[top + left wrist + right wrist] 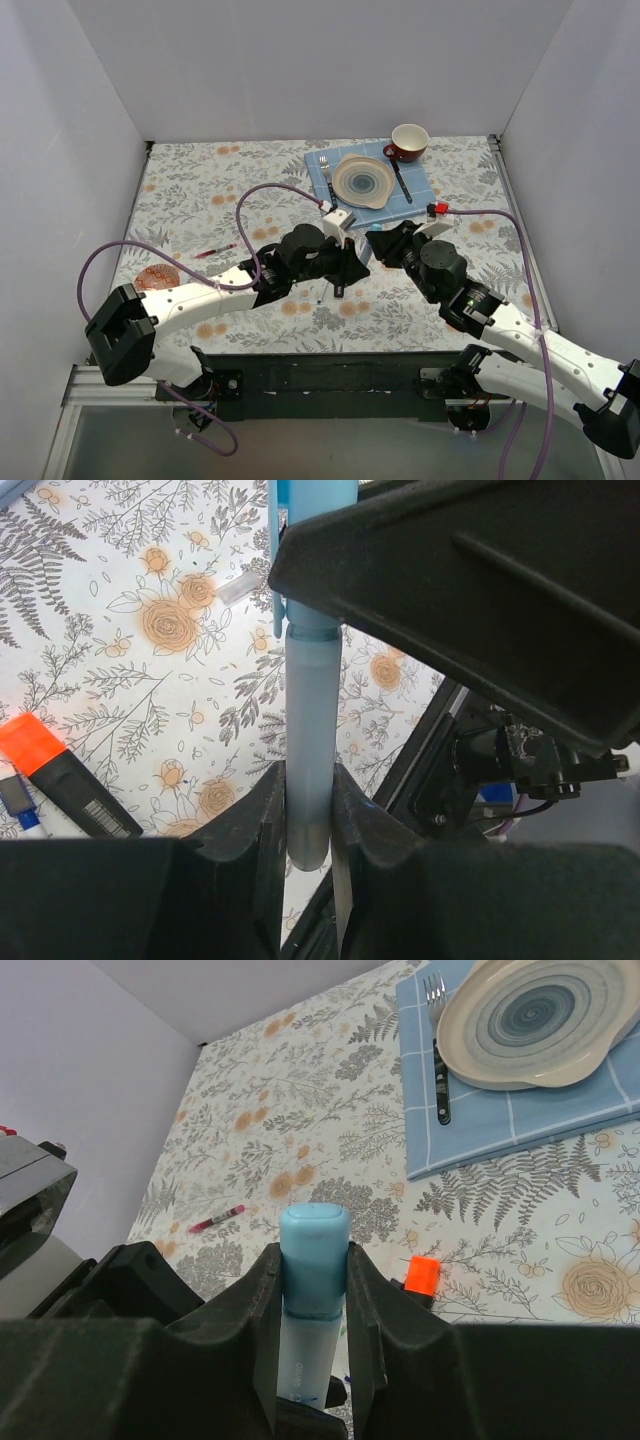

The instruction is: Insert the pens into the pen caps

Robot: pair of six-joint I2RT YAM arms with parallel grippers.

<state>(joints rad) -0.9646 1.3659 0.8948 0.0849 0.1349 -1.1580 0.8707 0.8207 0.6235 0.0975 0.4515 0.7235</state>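
Note:
Both grippers hold one light-blue marker between them above the middle of the table. My left gripper is shut on its pale barrel near the blunt end. My right gripper is shut on the light-blue pen cap, which sits over the marker's other end. In the top view the left gripper and right gripper meet nose to nose. A black marker with an orange end lies on the cloth below, beside a thin white pen. A thin red pen lies further left.
A small clear cap lies on the floral cloth. At the back right a blue mat carries a plate, a fork and a knife; a red cup stands behind it. White walls enclose three sides.

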